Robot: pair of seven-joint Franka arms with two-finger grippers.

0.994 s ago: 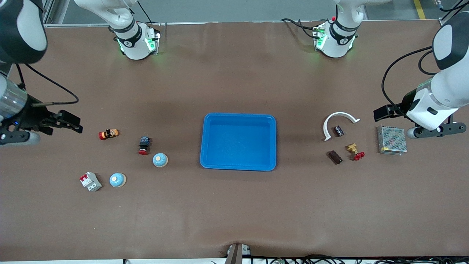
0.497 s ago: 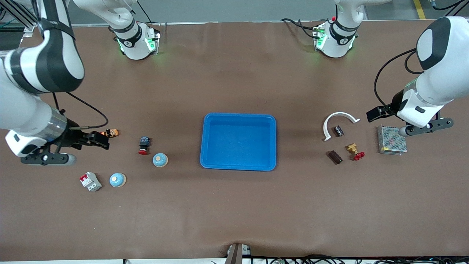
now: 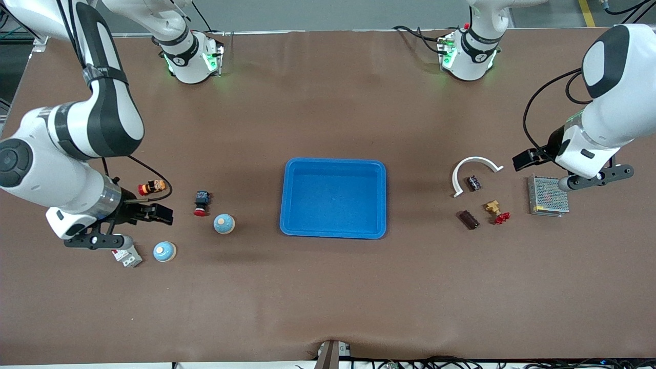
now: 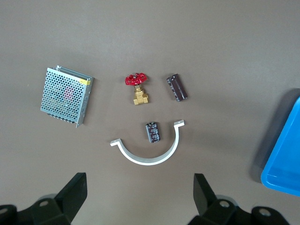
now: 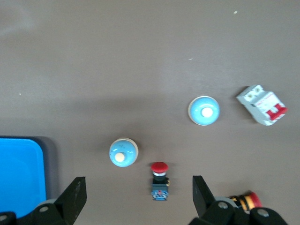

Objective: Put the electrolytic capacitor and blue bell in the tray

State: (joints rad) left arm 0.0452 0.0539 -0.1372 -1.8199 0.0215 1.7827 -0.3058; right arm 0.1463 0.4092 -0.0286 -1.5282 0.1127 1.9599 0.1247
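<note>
We log the tray (image 3: pixel 333 198) empty; left gripper (image 4: pixel 139 197) open over the capacitor (image 4: pixel 153 131), right gripper (image 5: pixel 138 199) open over 2 blue bells (image 5: pixel 123 153).

Honestly nothing here is readable. The grey mesh box (image 4: pixel 65 96) has a small yellow sticker on one corner, but whatever is printed on it is too tiny to make out. The little capacitor (image 4: pixel 153 131) has pale markings on its sleeve, also illegible. Same for the white breaker with its red switch (image 5: pixel 262 105): no lettering I can read.
</note>
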